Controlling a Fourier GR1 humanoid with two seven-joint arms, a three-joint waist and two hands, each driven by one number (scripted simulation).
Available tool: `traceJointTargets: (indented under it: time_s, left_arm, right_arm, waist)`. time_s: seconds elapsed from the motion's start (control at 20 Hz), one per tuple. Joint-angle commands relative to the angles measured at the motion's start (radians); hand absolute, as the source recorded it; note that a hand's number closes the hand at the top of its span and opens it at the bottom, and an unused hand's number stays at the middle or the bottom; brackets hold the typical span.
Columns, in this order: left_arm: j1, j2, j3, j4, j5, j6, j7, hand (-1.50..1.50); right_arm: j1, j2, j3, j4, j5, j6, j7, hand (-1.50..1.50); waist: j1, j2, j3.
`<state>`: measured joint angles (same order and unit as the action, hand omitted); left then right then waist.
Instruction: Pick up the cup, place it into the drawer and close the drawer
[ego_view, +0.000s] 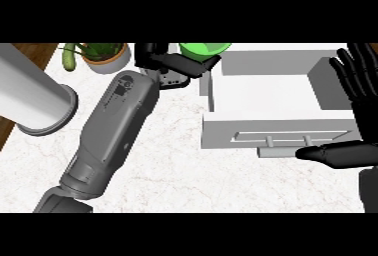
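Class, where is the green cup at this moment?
The green cup is at the head view's top centre, held by the left hand, between the potted plant and the open drawer.

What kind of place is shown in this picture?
Most likely a kitchen counter: a pale marbled worktop, an open white drawer standing on it, a potted plant at the back, and a green cup held by the left hand.

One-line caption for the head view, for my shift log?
Left hand holds the green cup by the open white drawer's far left corner; right hand rests open at the right edge.
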<state>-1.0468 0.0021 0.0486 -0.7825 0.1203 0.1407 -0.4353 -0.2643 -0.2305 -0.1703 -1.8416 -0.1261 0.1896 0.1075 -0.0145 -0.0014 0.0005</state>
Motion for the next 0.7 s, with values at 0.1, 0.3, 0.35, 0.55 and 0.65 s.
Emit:
traceJointTargets:
  time_s: [0.1, 0.3, 0.35, 0.55, 0.65]
  left_arm:
    - [-0.179, -0.002, -0.144, 0.128, 0.083, 0.181, 0.146, 1.50]
    - [-0.268, -0.002, -0.138, 0.311, 0.094, 0.203, 0.172, 1.50]
    - [-0.291, -0.002, -0.166, 0.330, 0.104, 0.227, 0.171, 1.50]
    - [-0.303, -0.002, -0.235, 0.419, 0.148, 0.236, 0.188, 1.50]
    - [-0.300, -0.002, -0.259, 0.457, 0.146, 0.174, 0.189, 1.50]
  right_arm:
    - [-0.034, 0.014, 0.020, 0.021, 0.013, -0.009, -0.002, -1.50]
    - [0.009, 0.025, 0.023, 0.016, -0.006, 0.020, -0.048, -1.50]
    - [-0.076, 0.004, 0.015, 0.078, -0.002, 0.019, -0.039, -1.50]
    - [-0.066, 0.000, 0.009, 0.088, -0.022, 0.042, -0.057, -1.50]
    - [-0.055, -0.009, 0.005, 0.064, -0.023, 0.045, -0.044, -1.50]
  waist:
    - [-0.029, 0.006, 0.000]
    - [-0.061, 0.017, 0.001]
    - [-0.052, 0.018, 0.001]
    - [-0.086, 0.026, 0.002]
    - [-0.103, 0.029, 0.002]
